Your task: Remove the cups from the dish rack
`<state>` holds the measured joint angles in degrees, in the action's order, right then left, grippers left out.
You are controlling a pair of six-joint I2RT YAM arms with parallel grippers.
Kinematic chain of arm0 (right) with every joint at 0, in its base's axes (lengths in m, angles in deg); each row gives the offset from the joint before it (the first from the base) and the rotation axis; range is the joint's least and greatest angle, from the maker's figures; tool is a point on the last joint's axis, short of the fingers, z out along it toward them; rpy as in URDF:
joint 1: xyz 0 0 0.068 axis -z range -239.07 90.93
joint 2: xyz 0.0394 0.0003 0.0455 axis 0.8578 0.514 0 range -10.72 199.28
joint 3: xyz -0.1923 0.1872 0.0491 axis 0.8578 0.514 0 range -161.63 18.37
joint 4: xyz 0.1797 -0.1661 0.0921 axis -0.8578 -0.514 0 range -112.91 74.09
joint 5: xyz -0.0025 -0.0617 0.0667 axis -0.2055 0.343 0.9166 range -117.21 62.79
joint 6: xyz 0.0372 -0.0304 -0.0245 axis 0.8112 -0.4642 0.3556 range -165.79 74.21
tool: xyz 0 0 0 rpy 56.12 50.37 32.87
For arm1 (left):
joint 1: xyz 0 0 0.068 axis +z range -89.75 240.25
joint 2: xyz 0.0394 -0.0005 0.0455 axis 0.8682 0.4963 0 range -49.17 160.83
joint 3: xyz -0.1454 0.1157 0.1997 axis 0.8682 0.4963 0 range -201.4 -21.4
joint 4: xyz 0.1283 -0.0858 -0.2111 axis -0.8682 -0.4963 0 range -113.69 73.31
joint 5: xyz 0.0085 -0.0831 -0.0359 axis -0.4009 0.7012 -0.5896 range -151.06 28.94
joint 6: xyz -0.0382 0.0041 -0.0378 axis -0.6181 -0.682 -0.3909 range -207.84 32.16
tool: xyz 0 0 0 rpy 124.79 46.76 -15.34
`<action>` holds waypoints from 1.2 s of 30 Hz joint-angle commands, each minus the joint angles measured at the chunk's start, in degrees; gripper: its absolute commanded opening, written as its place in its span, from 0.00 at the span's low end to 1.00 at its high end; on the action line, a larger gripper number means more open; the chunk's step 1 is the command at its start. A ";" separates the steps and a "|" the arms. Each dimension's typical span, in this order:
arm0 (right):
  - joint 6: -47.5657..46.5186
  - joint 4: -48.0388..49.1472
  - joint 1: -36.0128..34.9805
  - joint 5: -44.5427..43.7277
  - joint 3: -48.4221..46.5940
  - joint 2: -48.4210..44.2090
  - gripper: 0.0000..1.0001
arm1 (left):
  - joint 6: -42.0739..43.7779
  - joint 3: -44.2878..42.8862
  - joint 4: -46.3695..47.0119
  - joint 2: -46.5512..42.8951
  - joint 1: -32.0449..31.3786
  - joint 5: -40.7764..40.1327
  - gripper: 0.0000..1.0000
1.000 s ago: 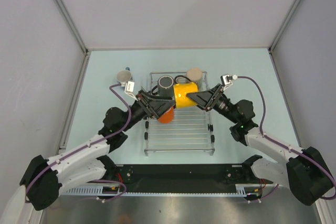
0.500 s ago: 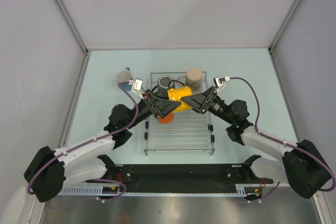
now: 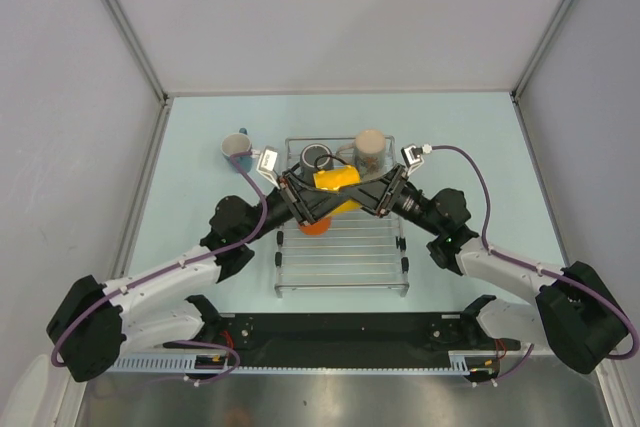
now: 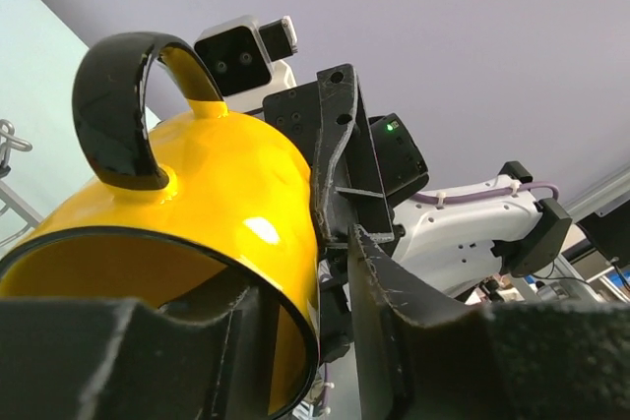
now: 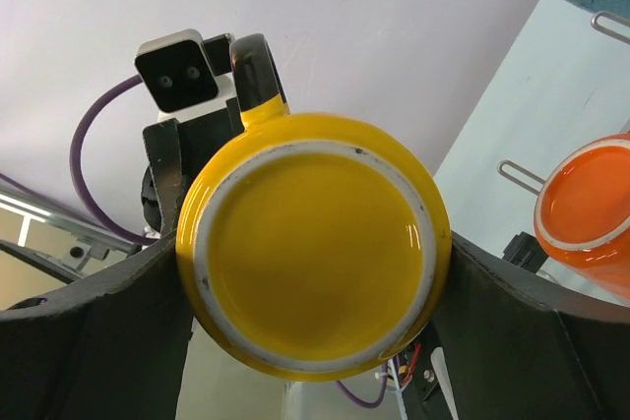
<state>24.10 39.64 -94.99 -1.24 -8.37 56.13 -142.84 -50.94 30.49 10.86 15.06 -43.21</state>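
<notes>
Mug (image 3: 335, 181): yellow, on its side above rack's (image 3: 342, 259) far half, between both grippers.
Right gripper (image 5: 313, 272): wide apart, clamping mug's sides, base facing its camera.
Left gripper (image 4: 295, 351): astride mug's rim, one finger inside, one outside; firm pinch not discernible.

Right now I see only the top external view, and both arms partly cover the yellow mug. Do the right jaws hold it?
Observer: Yes; the right wrist view shows the yellow mug between both right jaws, base toward the camera.
Operator: And the left jaws?
Observer: They straddle its rim, one inside, one outside; whether they pinch, I cannot tell.
Operator: The handle?
Observer: In the left wrist view the handle points up, away from those jaws.
</notes>
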 commanded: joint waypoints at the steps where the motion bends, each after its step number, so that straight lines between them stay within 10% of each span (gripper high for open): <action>1: -0.37 6.68 -0.11 -0.14 -2.88 -1.63 0.00 | 1.21 -2.01 0.99 0.00 -0.43 0.96 0.38; 7: -0.98 4.14 0.94 -0.40 -1.65 -4.79 0.00 | 2.27 -1.93 -2.61 -1.67 -0.43 -0.71 0.71; 17: -0.63 3.78 1.64 0.04 -2.70 -4.98 0.00 | 1.39 -1.05 -1.39 -0.62 -0.51 0.17 0.75; 26: 0.07 4.92 1.38 0.21 -3.49 -4.01 0.00 | 1.65 -1.22 0.02 0.96 -0.43 1.14 0.31; 28: 0.07 5.01 1.38 0.48 -3.67 -3.74 0.00 | 1.57 -1.22 0.63 1.40 -0.43 1.57 0.00; 36: 0.07 5.10 1.29 1.71 -3.14 -3.48 0.00 | 2.53 -2.28 -3.84 0.88 -0.43 -0.09 0.00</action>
<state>26.24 35.46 -93.25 -1.69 -8.39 53.53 -138.84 -51.11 30.31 11.96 14.73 -41.37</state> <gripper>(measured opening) 0.874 0.115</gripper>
